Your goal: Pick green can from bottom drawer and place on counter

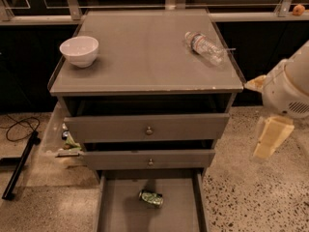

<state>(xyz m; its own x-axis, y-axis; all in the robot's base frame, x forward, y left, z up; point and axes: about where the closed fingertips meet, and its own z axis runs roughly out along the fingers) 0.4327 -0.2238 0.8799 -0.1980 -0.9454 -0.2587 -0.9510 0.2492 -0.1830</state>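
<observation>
The green can lies on its side in the open bottom drawer, near the middle of its grey floor. The counter is the glossy grey cabinet top above the three drawers. My gripper hangs at the right of the cabinet, level with the upper drawers, well above and to the right of the can. Its cream fingers stand apart and hold nothing.
A white bowl stands on the counter's left side. A clear plastic water bottle lies at its back right. The two upper knobbed drawers are slightly open. A clear bin with clutter and a black cable lie on the floor to the left.
</observation>
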